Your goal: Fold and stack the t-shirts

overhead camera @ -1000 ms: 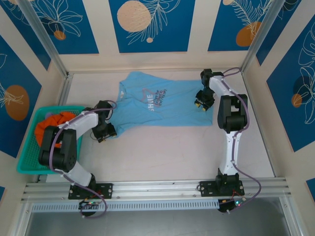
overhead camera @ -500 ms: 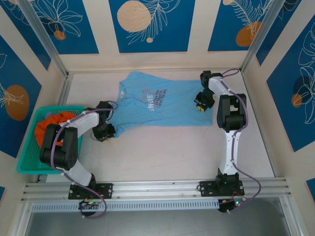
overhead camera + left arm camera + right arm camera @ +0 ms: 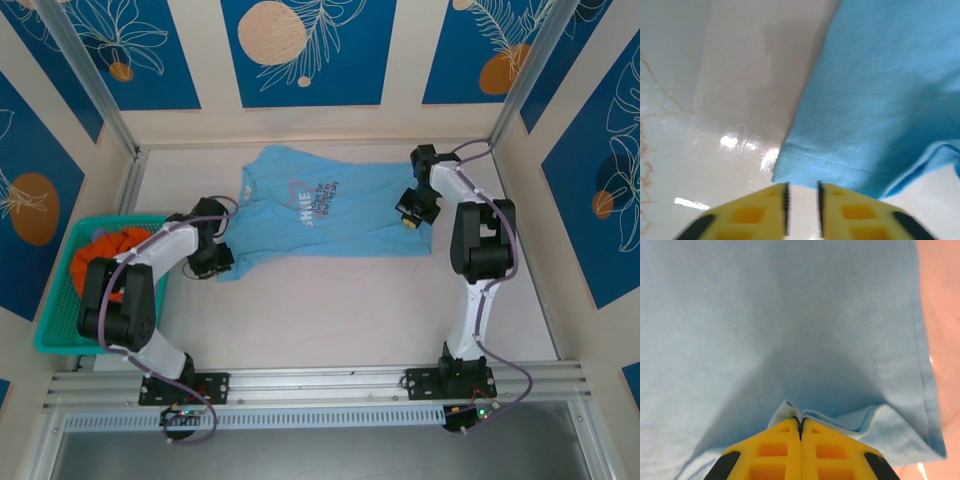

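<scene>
We see the light sky-blue t-shirt (image 3: 320, 215) spread flat across the far middle of the table (image 3: 350, 300), lying sideways. Its collar end is toward the left and its small white and dark chest lettering (image 3: 318, 203) faces up. The right gripper (image 3: 408, 212) sits on the shirt's right-hand end. In the right wrist view, the right gripper (image 3: 801, 421) has its yellow fingers pressed together on a small raised pinch of the blue cloth (image 3: 780, 315). A stitched hem runs down the right side of that view, and the cloth puckers on either side of the pinch. The left gripper (image 3: 215, 262) is at the shirt's near left corner. In the left wrist view, the left gripper (image 3: 802, 187) has its yellow fingers (image 3: 755, 210) slightly apart with a narrow gap. We see no cloth in the gap, only pale table. The shirt's hemmed corner (image 3: 880, 100) lies just ahead of the tips, and a loose fold of cloth lifts at the right. Well to the left of the shirt, at the table's left side, stands a teal mesh basket (image 3: 45, 335) with crumpled orange cloth (image 3: 95, 255) inside. The left arm passes in front of the basket's near right corner.
</scene>
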You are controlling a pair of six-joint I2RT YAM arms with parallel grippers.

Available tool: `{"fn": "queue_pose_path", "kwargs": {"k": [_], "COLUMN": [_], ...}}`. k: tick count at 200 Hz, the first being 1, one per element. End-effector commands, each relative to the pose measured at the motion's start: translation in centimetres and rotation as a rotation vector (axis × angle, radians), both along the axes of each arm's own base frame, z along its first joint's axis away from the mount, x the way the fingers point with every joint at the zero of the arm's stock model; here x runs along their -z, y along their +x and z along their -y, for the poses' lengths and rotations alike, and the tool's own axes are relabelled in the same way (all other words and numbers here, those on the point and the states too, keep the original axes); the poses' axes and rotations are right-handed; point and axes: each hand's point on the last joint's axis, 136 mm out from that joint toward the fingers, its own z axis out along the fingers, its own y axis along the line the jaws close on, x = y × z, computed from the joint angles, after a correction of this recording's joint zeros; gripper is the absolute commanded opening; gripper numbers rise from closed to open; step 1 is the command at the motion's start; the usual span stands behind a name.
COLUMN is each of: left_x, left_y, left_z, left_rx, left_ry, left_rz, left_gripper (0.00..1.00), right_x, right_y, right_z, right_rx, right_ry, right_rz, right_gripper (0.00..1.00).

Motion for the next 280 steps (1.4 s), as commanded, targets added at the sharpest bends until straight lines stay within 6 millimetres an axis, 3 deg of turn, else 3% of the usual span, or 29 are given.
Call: {"fn": "queue_pose_path", "kwargs": {"k": [1, 23, 62, 113, 171, 204, 215, 242, 262, 280], "left_x": [-1.2, -0.3, 1.7, 3.2, 3.7, 3.5, 2.8, -0.2, -4.4, -9.6], "left_y": [0.6, -0.4, -0.7, 0.3, 0.9, 1.2, 1.7, 3.8, 6.9, 10.1], "left_z": [-0.3, -0.8, -1.0, -0.5, -0.7, -0.6, -0.5, -0.1, 0.9, 1.9], "left_rx": [-0.027, -0.025, -0.060, -0.051, -0.040, -0.031, -0.030, -0.029, -0.019, 0.004], "left_ry": [0.005, 0.030, 0.000, -0.027, -0.009, -0.008, -0.012, -0.034, -0.078, -0.126], "left_rz": [0.023, -0.026, -0.054, -0.079, -0.080, -0.078, -0.060, 0.022, 0.128, 0.260], "left_gripper": [0.39, 0.46, 0.46, 0.30, 0.23, 0.07, 0.00, 0.00, 0.00, 0.00], "right_x": [-1.1, -0.9, -0.9, -0.6, -0.1, -0.4, -0.9, -3.1, -5.6, -8.4], "right_y": [-0.7, -1.7, -3.3, -6.5, -9.9, -10.2, -9.9, -8.1, -5.8, -3.7], "right_z": [-0.9, -1.5, -1.8, -1.9, -1.7, -1.4, -1.3, -1.1, -0.8, -0.4], "right_rx": [-0.031, -0.043, -0.067, -0.083, -0.072, -0.046, -0.031, 0.035, 0.084, 0.113], "right_ry": [0.042, 0.075, 0.094, 0.120, 0.135, 0.154, 0.163, 0.228, 0.275, 0.308], "right_rz": [0.039, 0.045, 0.066, 0.068, 0.048, 0.067, 0.085, 0.152, 0.225, 0.300], "right_gripper": [0.06, 0.06, 0.07, 0.07, 0.06, 0.04, 0.03, 0.03, 0.02, 0.02]}}
